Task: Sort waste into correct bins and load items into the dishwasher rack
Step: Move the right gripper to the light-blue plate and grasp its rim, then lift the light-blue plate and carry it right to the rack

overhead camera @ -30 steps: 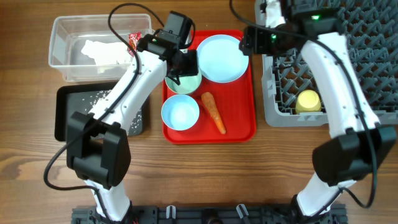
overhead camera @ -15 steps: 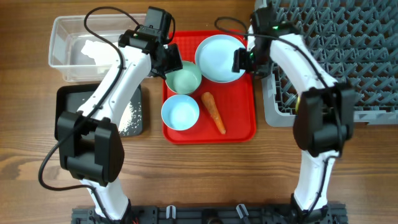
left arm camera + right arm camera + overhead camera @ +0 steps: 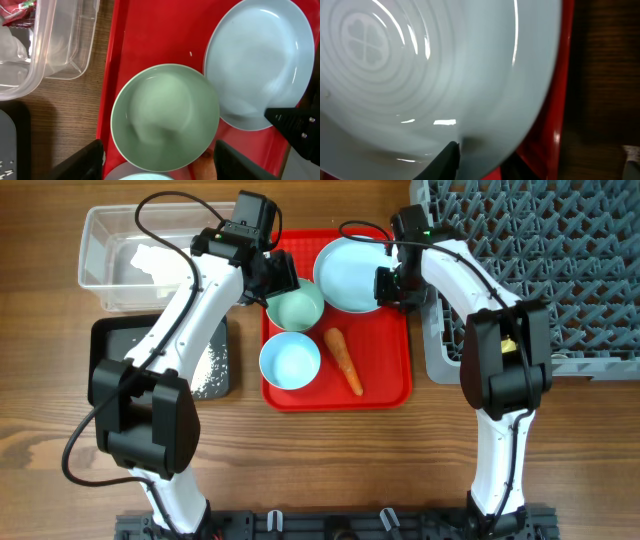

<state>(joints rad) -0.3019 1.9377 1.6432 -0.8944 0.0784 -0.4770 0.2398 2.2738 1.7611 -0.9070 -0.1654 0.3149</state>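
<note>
On the red tray point(image 3: 385, 380) lie the large light blue plate point(image 3: 350, 272), the pale green bowl point(image 3: 296, 309), the light blue bowl point(image 3: 290, 361) and the carrot point(image 3: 343, 361). My left gripper point(image 3: 162, 165) hangs open over the green bowl point(image 3: 165, 117), its fingers point(image 3: 82, 162) wider than the bowl's near edge and touching nothing. My right gripper point(image 3: 390, 285) sits at the plate's right rim. In the right wrist view one finger point(image 3: 447, 160) lies on the plate point(image 3: 435, 75) and the other is under the rim, so the gripper point(image 3: 492, 159) is closing on it.
The clear tub point(image 3: 100, 280) at the back left holds the napkin point(image 3: 155, 260) and the red wrapper point(image 3: 17, 7). The black tray point(image 3: 105, 365) in front of it holds rice. The grey dishwasher rack point(image 3: 540, 250) fills the right side.
My right arm came down to the plate's right rim and is closing on it. My left gripper shifted slightly left and opened wider above the green bowl.
</note>
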